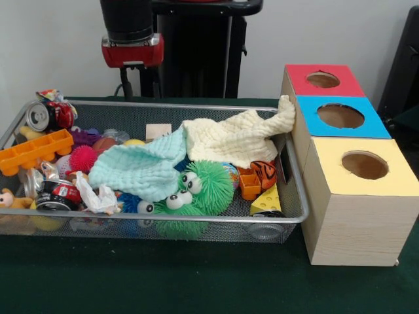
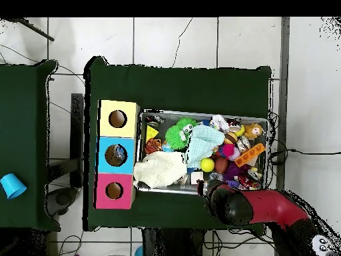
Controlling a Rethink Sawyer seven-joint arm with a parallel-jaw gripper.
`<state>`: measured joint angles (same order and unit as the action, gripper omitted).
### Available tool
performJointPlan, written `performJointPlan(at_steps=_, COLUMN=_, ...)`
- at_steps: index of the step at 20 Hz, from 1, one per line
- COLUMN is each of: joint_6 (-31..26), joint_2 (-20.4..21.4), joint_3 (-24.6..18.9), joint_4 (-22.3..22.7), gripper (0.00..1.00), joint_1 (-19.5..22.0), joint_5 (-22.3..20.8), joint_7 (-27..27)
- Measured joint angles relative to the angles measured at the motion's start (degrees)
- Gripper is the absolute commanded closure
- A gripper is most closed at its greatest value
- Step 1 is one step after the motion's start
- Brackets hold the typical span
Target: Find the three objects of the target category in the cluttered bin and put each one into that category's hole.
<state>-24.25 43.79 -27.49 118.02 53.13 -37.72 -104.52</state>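
The wire mesh bin [image 1: 163, 104] is full of toys and two cloths; it also shows in the overhead view [image 2: 263, 122]. A clear plastic thing, perhaps a bottle [image 1: 265, 230], lies low in the bin's front right corner behind the mesh. Another clear shape [image 1: 114, 135] lies near the back left. I see no blue label. The gripper [image 1: 131, 55] hangs from the red and black arm above the bin's far left edge, clear of the toys. In the overhead view the arm [image 2: 233, 203] covers it. The hole box has a red [image 1: 323, 80], a blue [image 1: 340, 116] and a yellow hole [image 1: 364, 165].
A mint cloth [image 1: 141, 167] and a cream cloth [image 1: 236, 137] cover the bin's middle. Green fuzzy toys [image 1: 203, 186], red-and-silver cans [image 1: 42, 114], an orange tray [image 1: 33, 150], a pink spiky ball [image 1: 83, 157] and a cheese wedge [image 1: 267, 199] lie around them. The hole box touches the bin's right side.
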Motion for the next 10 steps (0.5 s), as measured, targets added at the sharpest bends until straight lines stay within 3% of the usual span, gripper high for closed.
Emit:
performJointPlan(at_steps=3, joint_6=0.0, joint_2=-0.9, joint_3=1.2, joint_4=-0.5, gripper=0.0, joint_1=-1.5, joint_5=-2.6, joint_7=0.0)
performJointPlan(at_steps=10, joint_6=0.0, joint_2=-2.5, joint_3=2.0, joint_4=-1.4, gripper=0.0, joint_1=-1.7, joint_5=-4.2, joint_7=0.0)
